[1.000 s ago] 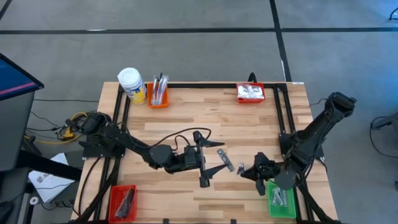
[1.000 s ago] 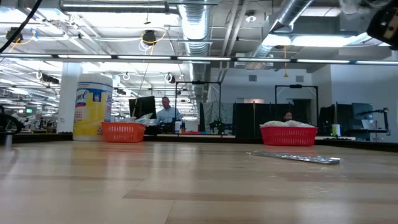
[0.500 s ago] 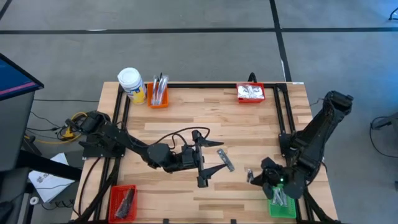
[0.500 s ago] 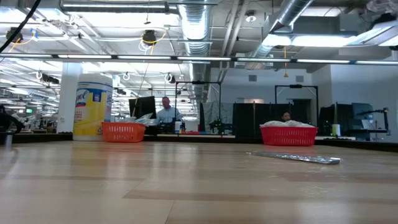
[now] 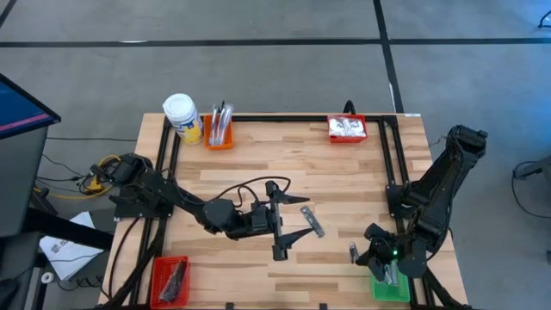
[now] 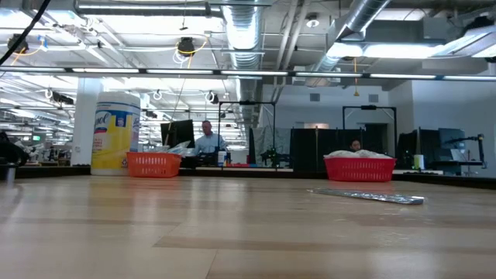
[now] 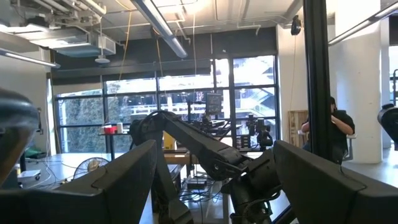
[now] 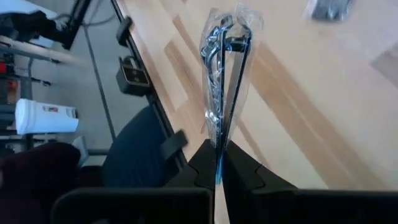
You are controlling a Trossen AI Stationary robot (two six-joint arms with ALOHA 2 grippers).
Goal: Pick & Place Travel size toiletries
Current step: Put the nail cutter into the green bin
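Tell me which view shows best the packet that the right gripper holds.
The right wrist view: the clear packet stands pinched in the shut right gripper. The high view shows only a small pale sliver; the low and left wrist views miss it.

I worked in a big open lab: bare ceiling ducts [image 6: 246,31], rows of monitors [image 6: 177,132], people at desks.

The contents of the green bin [image 5: 389,284] are largely covered by the right arm in the high view. The items in the red bin [image 5: 170,282] are too small to be identified. A blurred dark object [image 8: 329,9] is cut off by the right wrist view's edge.
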